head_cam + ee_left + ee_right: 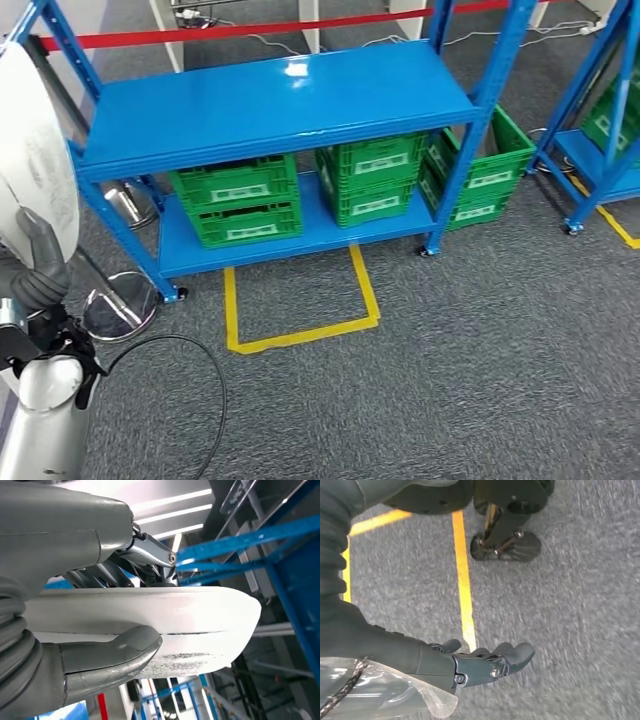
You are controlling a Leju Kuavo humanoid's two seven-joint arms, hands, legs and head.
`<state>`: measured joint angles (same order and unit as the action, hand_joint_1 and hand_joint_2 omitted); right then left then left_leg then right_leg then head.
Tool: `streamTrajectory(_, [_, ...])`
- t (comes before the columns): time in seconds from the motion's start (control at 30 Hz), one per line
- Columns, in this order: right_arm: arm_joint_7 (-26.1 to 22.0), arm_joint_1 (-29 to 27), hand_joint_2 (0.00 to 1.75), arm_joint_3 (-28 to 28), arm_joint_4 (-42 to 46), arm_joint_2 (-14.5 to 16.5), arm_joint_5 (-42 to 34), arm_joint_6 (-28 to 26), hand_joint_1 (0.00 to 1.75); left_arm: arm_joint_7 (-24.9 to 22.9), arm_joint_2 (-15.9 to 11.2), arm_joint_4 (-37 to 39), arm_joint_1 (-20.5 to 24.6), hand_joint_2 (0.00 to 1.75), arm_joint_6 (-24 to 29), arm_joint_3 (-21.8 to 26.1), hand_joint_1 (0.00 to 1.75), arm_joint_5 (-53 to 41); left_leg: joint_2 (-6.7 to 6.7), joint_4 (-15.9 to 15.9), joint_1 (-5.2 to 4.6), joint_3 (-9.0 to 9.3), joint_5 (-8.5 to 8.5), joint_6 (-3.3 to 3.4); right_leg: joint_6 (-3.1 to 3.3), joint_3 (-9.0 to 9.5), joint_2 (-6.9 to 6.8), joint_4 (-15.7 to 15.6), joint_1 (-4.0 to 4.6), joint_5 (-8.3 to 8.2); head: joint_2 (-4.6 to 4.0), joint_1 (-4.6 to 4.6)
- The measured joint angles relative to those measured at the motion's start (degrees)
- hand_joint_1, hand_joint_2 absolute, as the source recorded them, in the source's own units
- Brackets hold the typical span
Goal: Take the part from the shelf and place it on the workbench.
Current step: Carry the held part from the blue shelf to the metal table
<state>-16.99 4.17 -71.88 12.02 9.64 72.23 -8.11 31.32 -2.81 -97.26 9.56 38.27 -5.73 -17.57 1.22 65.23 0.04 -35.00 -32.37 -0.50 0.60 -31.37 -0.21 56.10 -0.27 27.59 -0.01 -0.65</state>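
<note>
The part (32, 150) is a large flat white disc, raised at the far left of the head view, left of the shelf. My left hand (36, 262) grips its lower edge, with the thumb across its face. In the left wrist view the part (196, 625) lies edge-on, clamped between the thick grey thumb (113, 655) and the darker fingers (151, 555) on its other side. My right hand (486, 662) hangs over the grey carpet, its fingers slightly curled and close together, holding nothing. The blue shelf (279, 95) stands ahead with a bare top board.
Green crates (235, 198) stand on the shelf's lower board, and another crate (483, 170) sits behind its right post. A second blue rack (604, 120) is at the far right. Yellow tape (302, 325) marks a box on the carpet. A black cable (204, 390) loops beside my left arm.
</note>
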Motion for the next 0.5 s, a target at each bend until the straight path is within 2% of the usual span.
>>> streamTrajectory(0.03, [0.1,0.0,1.75,0.0,0.0,0.0,0.0,0.0,0.00,0.0,-0.1,0.0,-0.1,1.75,-0.2,0.0,1.75,0.0,-0.41,4.1,0.07,-1.73,-1.83,-0.11,0.12,-0.14,0.51,0.0,0.03,-0.07,-0.01,-0.02])
streamTrajectory(0.07, [0.1,-0.1,1.75,0.0,0.0,0.0,0.0,0.0,0.00,0.0,-0.1,0.0,-0.2,1.75,-0.4,0.0,1.75,0.0,-0.60,7.3,0.11,-3.07,-2.86,-0.14,0.19,-0.24,1.05,0.1,0.07,-0.12,-0.01,0.01])
streamTrajectory(0.1, [0.1,-0.1,1.75,0.0,0.0,0.0,0.0,0.0,0.00,0.0,-0.2,0.0,-0.3,1.75,-0.8,0.0,1.75,0.0,-0.69,8.6,0.12,-3.63,-2.76,-0.10,0.22,-0.30,1.61,0.1,0.11,-0.15,-0.01,0.01])
streamTrajectory(0.13, [0.1,-0.2,1.75,0.0,0.0,0.0,0.0,0.0,0.00,0.0,-0.2,0.0,-0.3,1.75,-1.3,0.0,1.75,0.0,-0.84,7.6,0.12,-3.11,-1.44,0.00,0.23,-0.31,2.20,0.2,0.12,-0.17,-0.01,0.01])
streamTrajectory(0.17, [0.1,-0.2,1.75,0.0,0.0,0.0,0.0,0.1,0.00,0.0,-0.3,0.0,-0.3,1.75,-1.9,0.0,1.75,0.0,-1.25,4.4,0.15,-1.69,0.76,0.17,0.20,-0.29,2.83,0.3,0.12,-0.16,-0.01,0.00])
streamTrajectory(0.23, [0.1,0.0,1.75,-0.1,0.0,0.0,0.0,0.2,0.00,0.0,-0.7,0.0,-0.2,1.75,-3.4,-0.1,1.75,0.0,-3.43,-2.9,0.31,1.54,4.55,0.59,-0.01,-0.49,4.05,0.6,0.14,-0.16,-0.01,0.04])
streamTrajectory(0.27, [0.0,0.1,1.75,-0.1,0.0,0.0,0.0,0.3,0.00,0.0,-1.0,0.0,-0.1,1.75,-4.3,-0.1,1.75,0.2,-4.37,-5.4,0.38,2.53,5.29,0.76,-0.28,-0.84,4.63,0.8,0.12,-0.25,-0.01,0.03])
streamTrajectory(0.3, [0.0,0.1,1.75,-0.1,0.0,0.0,0.0,0.4,0.00,0.0,-1.3,0.0,0.0,1.75,-5.3,-0.2,1.75,0.5,-4.93,-6.6,0.40,2.87,5.25,0.92,-0.61,-1.31,5.15,0.9,0.07,-0.39,0.00,0.01])
streamTrajectory(0.37, [0.0,0.1,1.75,-0.1,0.0,-0.1,0.0,0.6,0.00,-0.1,-1.7,0.0,0.3,1.75,-7.3,-0.3,1.75,1.1,-4.19,-7.4,0.51,2.84,4.96,1.26,-1.39,-2.13,6.10,1.0,-0.01,-0.73,0.00,-0.08])
streamTrajectory(0.4, [0.1,0.0,1.75,-0.1,0.1,-0.1,0.0,0.7,0.00,-0.1,-1.8,0.0,0.5,1.75,-8.2,-0.4,1.75,1.4,-3.59,-7.6,0.63,2.84,5.06,1.51,-1.71,-2.55,5.89,1.2,0.04,-0.53,0.01,-0.05])
streamTrajectory(0.43, [0.1,-0.1,1.75,-0.1,0.1,-0.2,0.0,0.8,0.00,-0.2,-1.9,0.0,0.7,1.75,-8.8,-0.5,1.75,1.5,-2.95,-7.9,0.77,2.88,5.22,1.77,-2.01,-3.22,5.07,2.2,0.12,0.24,0.01,0.16])
streamTrajectory(0.5, [0.1,0.0,1.75,-0.1,0.1,-0.3,-0.2,1.1,0.00,-0.4,-2.1,0.0,1.0,1.75,-9.7,-0.6,1.75,1.6,-1.54,-8.1,0.77,2.90,5.39,2.14,-2.49,-6.09,2.38,7.9,0.15,3.48,0.00,0.56])
